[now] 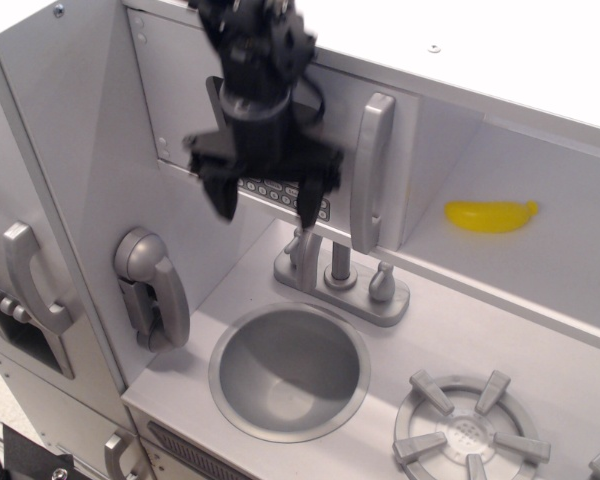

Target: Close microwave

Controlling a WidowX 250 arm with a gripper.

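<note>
With its door lying flush against the cabinet front, the microwave (280, 130) sits shut above the faucet (335, 270) while the pincer (264, 202) hangs spread wide and empty before its button row, apparently finished pushing.

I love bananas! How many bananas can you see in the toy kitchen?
1. The yellow banana lies in the open shelf to the right of the microwave, above the counter. More could be hidden behind the shut microwave door.
</note>
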